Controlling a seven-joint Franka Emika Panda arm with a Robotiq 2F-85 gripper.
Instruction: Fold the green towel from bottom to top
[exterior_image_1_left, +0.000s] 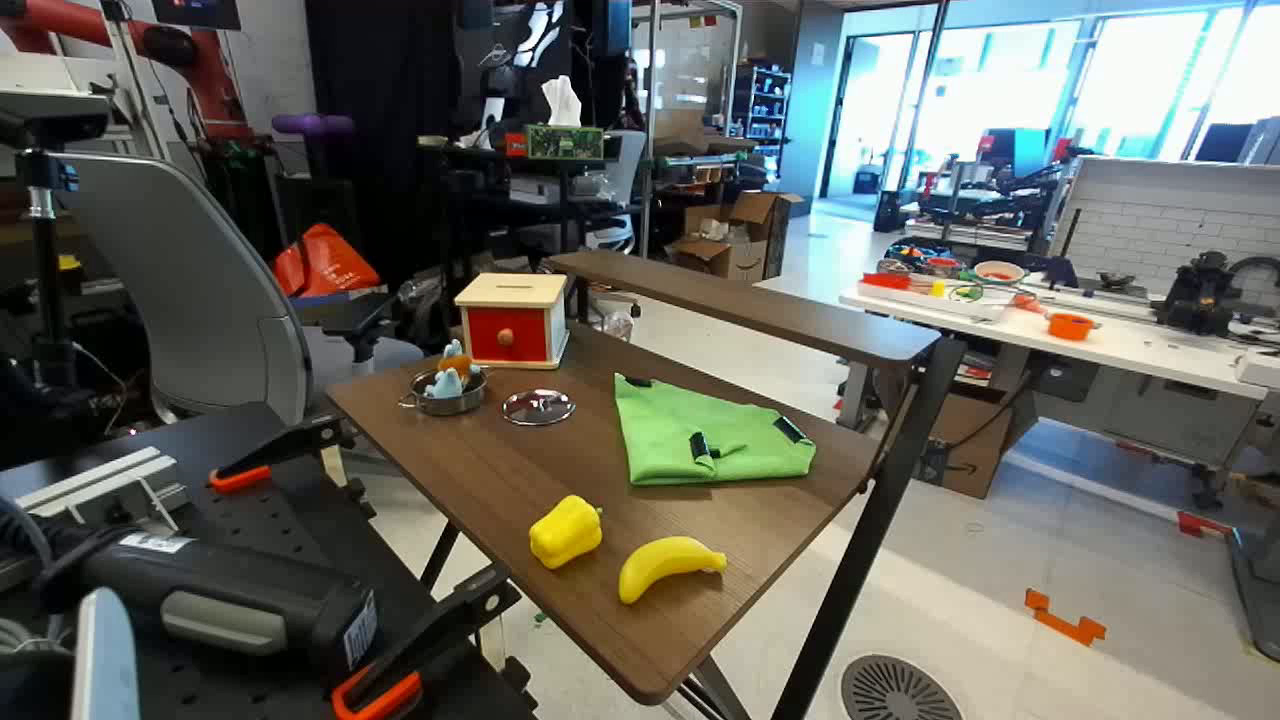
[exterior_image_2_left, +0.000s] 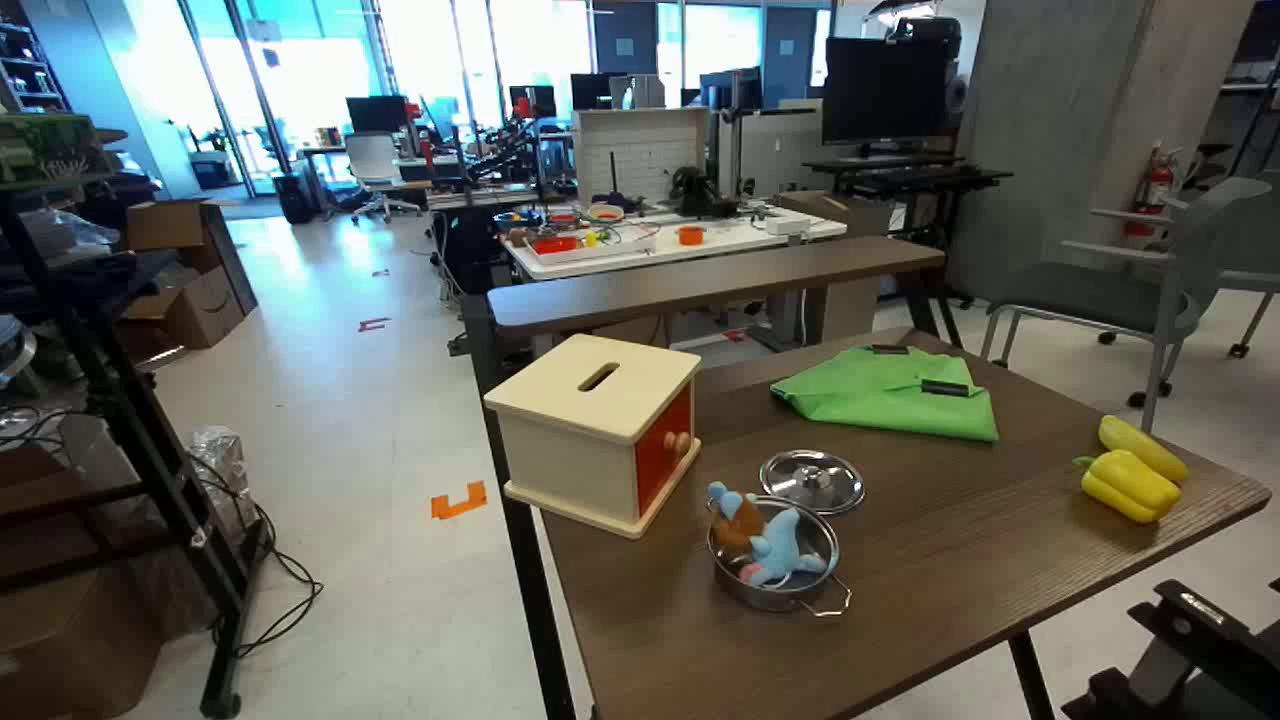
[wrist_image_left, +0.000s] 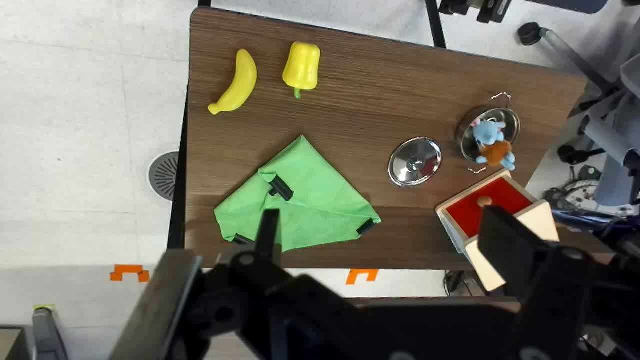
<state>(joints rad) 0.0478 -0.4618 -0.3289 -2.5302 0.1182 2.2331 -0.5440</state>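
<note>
The green towel lies wrinkled on the brown table, partly folded over itself, with black strips at its corners and on its top. It shows in both exterior views (exterior_image_1_left: 715, 425) (exterior_image_2_left: 870, 395) and in the wrist view (wrist_image_left: 320, 210). My gripper (wrist_image_left: 381, 217) shows in the wrist view only, high above the table. Its two black fingers are wide apart with nothing between them. The left finger overlaps the towel's lower edge in the picture and hides a small part of it. The right finger overlaps the red-fronted box. The gripper is not in either exterior view.
A yellow banana (wrist_image_left: 240, 82) and a yellow pepper (wrist_image_left: 302, 66) lie beside the towel. A metal lid (wrist_image_left: 415, 161), a pot (exterior_image_2_left: 775, 590) with soft toys and a wooden box (exterior_image_2_left: 570, 455) with a red drawer stand toward the other end. A raised shelf (exterior_image_1_left: 740, 305) runs along one table edge.
</note>
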